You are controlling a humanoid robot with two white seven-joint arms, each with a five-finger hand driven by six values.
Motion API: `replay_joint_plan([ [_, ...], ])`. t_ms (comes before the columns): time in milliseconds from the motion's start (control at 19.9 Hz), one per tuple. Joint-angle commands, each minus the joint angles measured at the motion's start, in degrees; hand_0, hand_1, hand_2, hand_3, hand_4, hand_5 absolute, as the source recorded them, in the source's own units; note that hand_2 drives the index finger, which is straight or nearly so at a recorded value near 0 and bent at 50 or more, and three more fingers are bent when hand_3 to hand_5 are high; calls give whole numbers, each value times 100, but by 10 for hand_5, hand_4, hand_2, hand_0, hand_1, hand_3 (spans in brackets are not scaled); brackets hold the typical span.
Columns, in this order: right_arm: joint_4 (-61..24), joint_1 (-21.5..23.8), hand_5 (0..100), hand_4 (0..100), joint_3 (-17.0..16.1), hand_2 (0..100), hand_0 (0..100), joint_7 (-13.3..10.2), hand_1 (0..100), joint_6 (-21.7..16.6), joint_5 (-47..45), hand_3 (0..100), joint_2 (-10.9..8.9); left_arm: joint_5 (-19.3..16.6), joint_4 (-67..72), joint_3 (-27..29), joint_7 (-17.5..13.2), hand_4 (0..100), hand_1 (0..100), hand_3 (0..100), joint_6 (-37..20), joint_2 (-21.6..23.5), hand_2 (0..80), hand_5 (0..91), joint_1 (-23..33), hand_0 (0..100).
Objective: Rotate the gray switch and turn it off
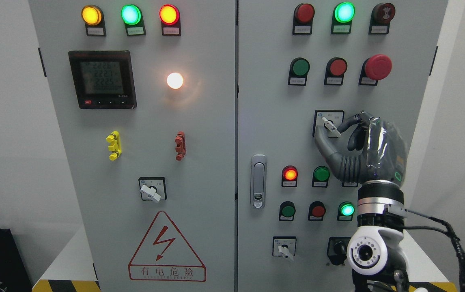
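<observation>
On cabinet, three gray switches (331, 127), one pinched by right hand (358, 142).

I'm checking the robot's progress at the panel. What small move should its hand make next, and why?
Probably twist the wrist to rotate the gray switch. The right hand already has thumb and fingers pinched around its lever, which sits tilted on the right door, so turning looks like the step left.

Bright, even light, sharp pic; white lamp (175, 80) blown out w/ warm glare on cabinet door (200, 121), faint shadows.
</observation>
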Motion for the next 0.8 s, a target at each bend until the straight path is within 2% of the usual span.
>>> replay_joint_plan([
  [0,15,-26,1000,952,2,608,160,3,497,3,6,974,-1,114,-141,44,-5,0,389,0,-5,6,0,0,-53,120],
  [752,41,-52,1000,960,2,635,233,3,500,11,15,994,8,114,-141,44,-5,0,389,0,-5,-3,0,0,-53,120],
])
